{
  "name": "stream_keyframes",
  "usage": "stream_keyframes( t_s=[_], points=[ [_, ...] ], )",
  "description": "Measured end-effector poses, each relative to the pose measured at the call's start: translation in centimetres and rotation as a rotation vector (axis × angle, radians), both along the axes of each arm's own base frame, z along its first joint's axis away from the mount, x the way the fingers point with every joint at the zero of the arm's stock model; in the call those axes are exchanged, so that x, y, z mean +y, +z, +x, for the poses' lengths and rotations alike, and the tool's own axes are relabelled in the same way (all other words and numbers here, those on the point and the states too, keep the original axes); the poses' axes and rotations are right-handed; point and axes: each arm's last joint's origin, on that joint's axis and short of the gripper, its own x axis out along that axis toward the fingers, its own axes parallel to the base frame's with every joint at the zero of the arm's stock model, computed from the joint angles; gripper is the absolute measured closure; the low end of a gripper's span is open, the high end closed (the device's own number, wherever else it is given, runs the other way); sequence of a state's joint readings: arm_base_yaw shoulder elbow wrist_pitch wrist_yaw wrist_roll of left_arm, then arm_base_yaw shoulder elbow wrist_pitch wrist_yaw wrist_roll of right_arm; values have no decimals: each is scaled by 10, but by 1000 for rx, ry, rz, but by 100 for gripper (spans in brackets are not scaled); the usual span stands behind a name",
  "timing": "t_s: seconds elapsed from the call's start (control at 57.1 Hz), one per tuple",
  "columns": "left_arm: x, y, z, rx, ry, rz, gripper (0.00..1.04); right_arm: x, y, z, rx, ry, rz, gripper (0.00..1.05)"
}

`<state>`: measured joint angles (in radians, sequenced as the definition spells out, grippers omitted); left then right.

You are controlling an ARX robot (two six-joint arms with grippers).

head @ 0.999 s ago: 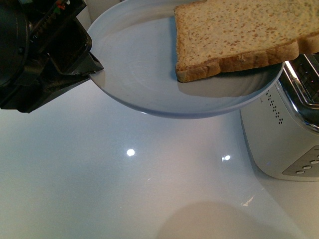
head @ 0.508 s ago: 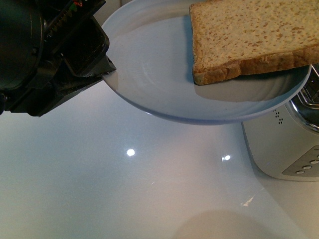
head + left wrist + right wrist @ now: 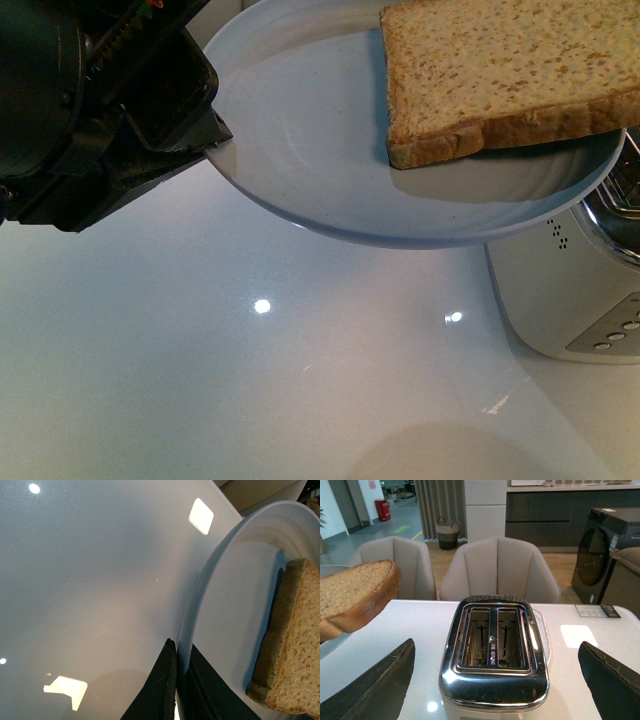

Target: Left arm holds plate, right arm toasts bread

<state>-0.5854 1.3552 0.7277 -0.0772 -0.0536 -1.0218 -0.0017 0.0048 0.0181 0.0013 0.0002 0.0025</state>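
Left gripper (image 3: 212, 150) on plate (image 3: 300, 150), toaster (image 3: 560, 290) seemingly below

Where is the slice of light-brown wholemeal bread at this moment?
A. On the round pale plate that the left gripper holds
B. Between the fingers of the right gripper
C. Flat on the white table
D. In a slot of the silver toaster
A: the light-brown wholemeal bread slice lies on the round pale blue-white plate, whose rim the black left gripper pinches; both slots of the silver toaster are empty.
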Motion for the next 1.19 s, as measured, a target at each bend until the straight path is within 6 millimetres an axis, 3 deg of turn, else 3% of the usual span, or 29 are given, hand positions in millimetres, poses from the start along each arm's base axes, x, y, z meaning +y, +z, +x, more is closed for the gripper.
stream_keyframes(
  t_s=[0.263, 0.403, 0.526, 0.683, 0.894, 1.069, 1.191],
  points=[
    [0, 0, 0, 0, 0, 0, 102, 0, 0, 0, 0, 0, 0, 9],
    [0, 0, 0, -1, 1, 1, 102, -2, -6, 1, 334, -260, 2, 9],
    [0, 1, 0, -3, 0, 0, 102, -5, -10, 1, 393, -322, 1, 9],
    [0, 1, 0, -2, -2, -1, 102, -6, 1, 3, 361, -295, 43, 9],
    [0, 1, 0, -2, -1, 0, 102, -4, 27, 21, 357, -192, 206, 9],
    [0, 1, 0, -3, 0, 0, 102, 10, 51, 45, 364, -55, 404, 9],
    [0, 1, 0, -3, 0, 0, 102, 23, 53, 58, 411, 25, 538, 9]
  ],
)
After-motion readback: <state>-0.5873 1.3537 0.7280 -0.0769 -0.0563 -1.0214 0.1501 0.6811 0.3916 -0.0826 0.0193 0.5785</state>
